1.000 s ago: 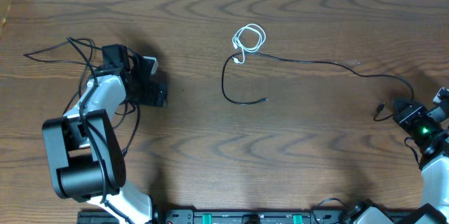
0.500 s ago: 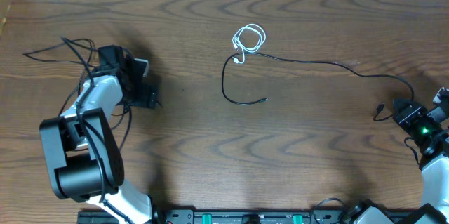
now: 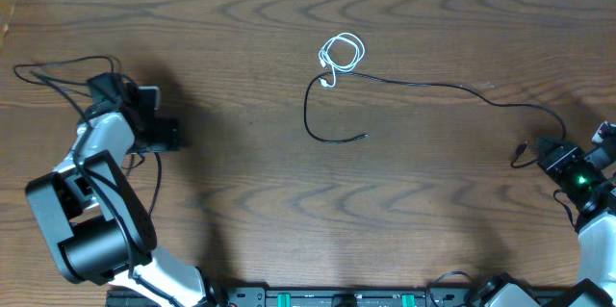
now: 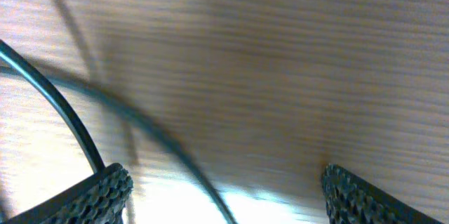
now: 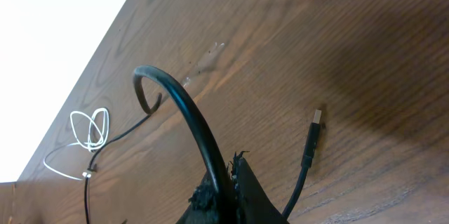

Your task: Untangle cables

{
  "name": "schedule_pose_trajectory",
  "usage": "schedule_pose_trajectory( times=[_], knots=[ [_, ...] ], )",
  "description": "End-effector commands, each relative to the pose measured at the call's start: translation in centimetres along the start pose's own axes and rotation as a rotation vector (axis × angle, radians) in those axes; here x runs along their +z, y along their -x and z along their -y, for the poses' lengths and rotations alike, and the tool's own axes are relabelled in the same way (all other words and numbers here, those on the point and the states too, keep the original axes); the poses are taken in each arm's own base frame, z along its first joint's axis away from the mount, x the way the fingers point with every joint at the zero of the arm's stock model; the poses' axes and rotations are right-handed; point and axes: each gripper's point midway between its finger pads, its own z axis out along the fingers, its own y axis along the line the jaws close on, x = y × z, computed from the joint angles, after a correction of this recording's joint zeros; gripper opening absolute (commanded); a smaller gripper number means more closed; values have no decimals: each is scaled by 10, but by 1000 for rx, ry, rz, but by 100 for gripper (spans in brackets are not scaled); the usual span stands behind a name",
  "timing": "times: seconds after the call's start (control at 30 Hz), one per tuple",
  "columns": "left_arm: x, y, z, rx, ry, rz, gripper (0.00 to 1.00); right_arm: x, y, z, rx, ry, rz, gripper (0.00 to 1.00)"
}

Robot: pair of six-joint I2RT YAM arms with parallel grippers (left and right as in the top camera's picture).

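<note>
A dark wood-grain table [image 3: 250, 201] fills the overhead view, with a pale strip along its far edge. The left arm folds back at the left edge, a loose black cord looping behind it. The left pincer [image 3: 166, 136] is right over this cord, far from the other two cords. In the left wrist view its ribbed pads [image 4: 105, 189] stand wide apart with a black cord between them.

At the right edge, the right pincer [image 3: 549, 151] is clamped on another black cord [image 3: 433, 86] just short of its plug [image 5: 313, 136]. From this pincer the cord trails away across the table to the coiled white cord [image 3: 342, 54], which it meets well away from both pincers. Only the right wrist view shows the cord arching up from the closed fingers and the plug's metal tip.
</note>
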Motion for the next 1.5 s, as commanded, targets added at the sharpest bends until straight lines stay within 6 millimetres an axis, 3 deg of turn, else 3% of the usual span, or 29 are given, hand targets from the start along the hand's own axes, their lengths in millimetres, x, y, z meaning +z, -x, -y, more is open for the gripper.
schedule_pose_trajectory(
  times=[0.0,0.33,0.47,0.83,0.93,1.07,1.3,1.47],
  knots=[
    [5,-6,-20,-65,36,-2,88,-1,1,-6,-32,9,3,1],
    [0,-10,-79,-360,111,79,88,-1,1,-5,-32,9,4,1],
    [-1,-11,-87,-405,121,92,88,-1,1,-5,-32,9,3,1],
    [-5,11,-100,-449,152,196,88,-1,1,-5,-32,9,4,1],
    [-5,10,-98,-460,144,191,86,-1,1,-5,-32,9,3,1],
    [-2,6,-80,-463,54,165,79,-1,1,-5,-32,9,3,1],
    [2,-22,-60,-620,-6,34,77,-1,1,-5,-30,8,1,1],
    [0,-13,-32,-543,-153,46,77,-1,1,-5,-30,8,1,1]
  ],
)
